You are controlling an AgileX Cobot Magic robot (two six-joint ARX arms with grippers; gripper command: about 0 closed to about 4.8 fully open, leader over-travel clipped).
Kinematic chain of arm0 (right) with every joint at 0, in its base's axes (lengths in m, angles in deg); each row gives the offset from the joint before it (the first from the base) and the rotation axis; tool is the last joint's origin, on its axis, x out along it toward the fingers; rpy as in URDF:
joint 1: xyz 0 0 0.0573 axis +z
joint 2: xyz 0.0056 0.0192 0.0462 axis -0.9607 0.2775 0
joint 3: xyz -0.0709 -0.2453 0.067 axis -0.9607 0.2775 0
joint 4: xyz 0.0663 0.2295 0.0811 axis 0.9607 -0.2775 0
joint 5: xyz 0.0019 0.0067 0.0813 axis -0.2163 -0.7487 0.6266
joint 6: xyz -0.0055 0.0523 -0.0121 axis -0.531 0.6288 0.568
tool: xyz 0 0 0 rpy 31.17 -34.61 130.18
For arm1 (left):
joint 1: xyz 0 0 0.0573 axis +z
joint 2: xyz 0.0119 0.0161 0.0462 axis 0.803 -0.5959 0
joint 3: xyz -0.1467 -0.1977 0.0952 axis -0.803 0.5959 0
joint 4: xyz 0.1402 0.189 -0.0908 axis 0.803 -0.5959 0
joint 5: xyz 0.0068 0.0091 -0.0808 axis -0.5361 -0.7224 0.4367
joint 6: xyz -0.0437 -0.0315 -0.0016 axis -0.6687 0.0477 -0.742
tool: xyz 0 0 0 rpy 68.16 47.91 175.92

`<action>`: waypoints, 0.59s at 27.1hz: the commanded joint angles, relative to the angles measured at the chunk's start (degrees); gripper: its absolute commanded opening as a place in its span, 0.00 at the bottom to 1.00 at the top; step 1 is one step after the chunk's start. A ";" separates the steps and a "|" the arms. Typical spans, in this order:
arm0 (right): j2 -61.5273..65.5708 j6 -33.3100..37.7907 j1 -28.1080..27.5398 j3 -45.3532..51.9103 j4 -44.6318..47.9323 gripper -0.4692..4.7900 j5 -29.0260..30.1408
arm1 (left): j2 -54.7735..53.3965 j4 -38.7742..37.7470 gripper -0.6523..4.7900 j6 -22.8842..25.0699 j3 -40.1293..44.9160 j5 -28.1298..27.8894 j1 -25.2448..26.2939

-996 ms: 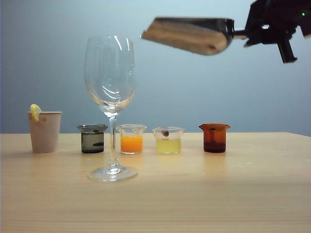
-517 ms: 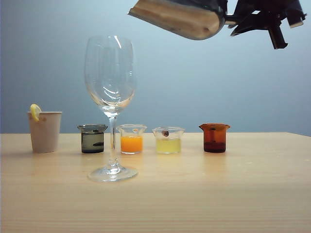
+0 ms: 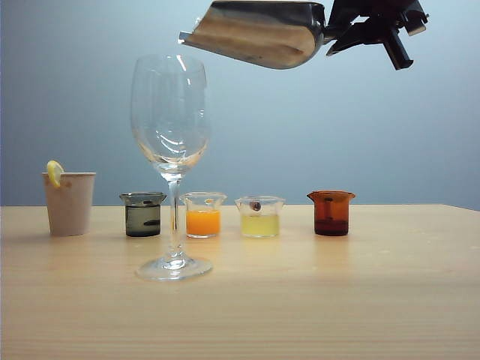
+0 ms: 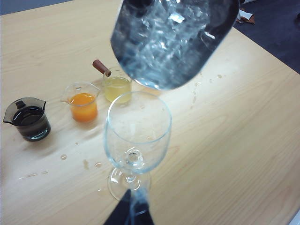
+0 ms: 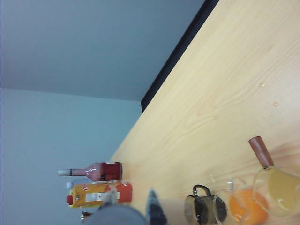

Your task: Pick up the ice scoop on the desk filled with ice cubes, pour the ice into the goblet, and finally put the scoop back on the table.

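The silver ice scoop (image 3: 255,34) hangs high above the table, mouth tilted slightly down and to the left. Its lip is just above the right side of the goblet's rim. My right gripper (image 3: 354,30) is shut on its rod handle at the upper right. The clear, empty goblet (image 3: 169,112) stands upright on the wooden desk (image 3: 337,300). In the left wrist view the scoop (image 4: 220,28) holds glassy ice cubes (image 4: 164,37) over the goblet (image 4: 137,136). My left gripper (image 4: 130,211) shows as a dark shut wedge above the goblet's foot, holding nothing.
Behind the goblet stand a paper cup with lemon (image 3: 69,202), a dark beaker (image 3: 142,214), an orange beaker (image 3: 203,215), a yellow beaker (image 3: 259,217) and an amber beaker (image 3: 331,213). Water drops (image 4: 63,157) dot the wood. A red bottle (image 5: 93,171) and a carton (image 5: 101,194) stand at the far edge.
The right gripper carried the scoop up and to the left, from right of the goblet to above its rim. The goblet and beakers have not moved.
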 commanded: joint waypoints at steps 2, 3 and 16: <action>-0.28 -1.84 0.04 -0.85 0.37 0.08 0.98 | 0.13 0.37 0.11 0.37 -0.11 0.28 0.00; -0.26 -1.99 0.07 -0.85 0.20 0.08 0.96 | 0.13 0.37 0.11 0.37 -0.11 0.28 0.00; 0.04 -3.26 0.26 -1.07 0.09 0.08 -0.94 | 0.11 0.35 0.11 1.66 -0.09 0.28 0.00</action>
